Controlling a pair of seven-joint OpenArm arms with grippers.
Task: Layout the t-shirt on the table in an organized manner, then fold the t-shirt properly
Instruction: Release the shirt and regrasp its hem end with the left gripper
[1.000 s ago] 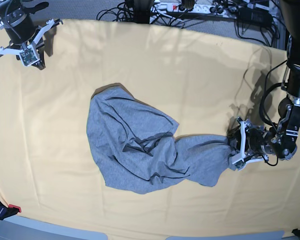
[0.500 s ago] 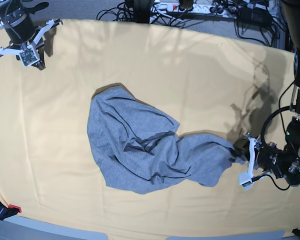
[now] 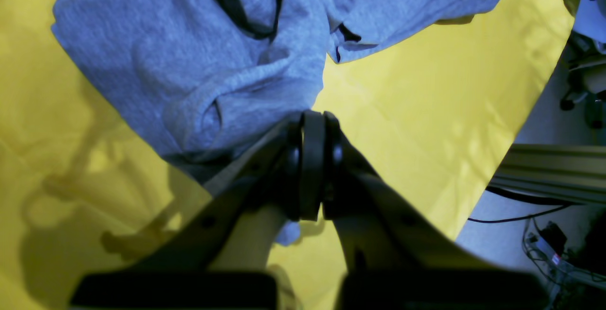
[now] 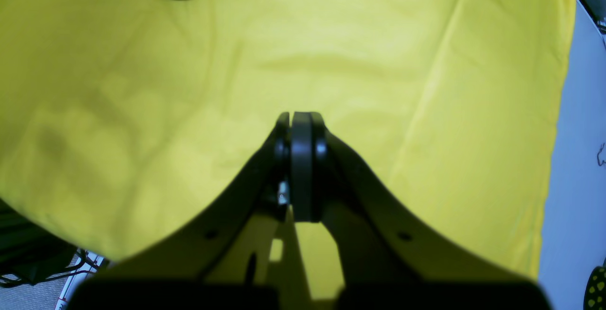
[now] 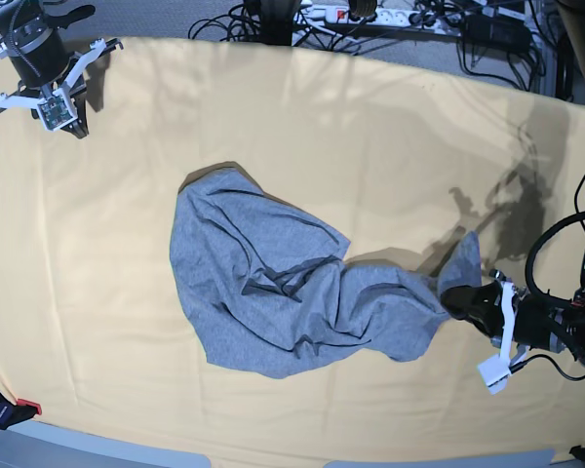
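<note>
grey t-shirt [image 5: 283,292] crumpled mid-tabletop [image 5: 370,146], no lettering readable. left end effector [image 5: 465,295] clamped on its lifted corner. right end effector [image 4: 300,125] closed, empty, over bare cloth.

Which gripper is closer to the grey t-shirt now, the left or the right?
Left. The left gripper is shut on the t-shirt edge; the right gripper hangs apart at the table's far corner.

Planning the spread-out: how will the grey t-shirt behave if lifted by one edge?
The heather-grey cotton t-shirt looks limp: probably drapes and bunches, given its creases. The left tool pinches one corner that peaks upward, so it likely trails, dragging over the yellow-orange tablecloth.
</note>
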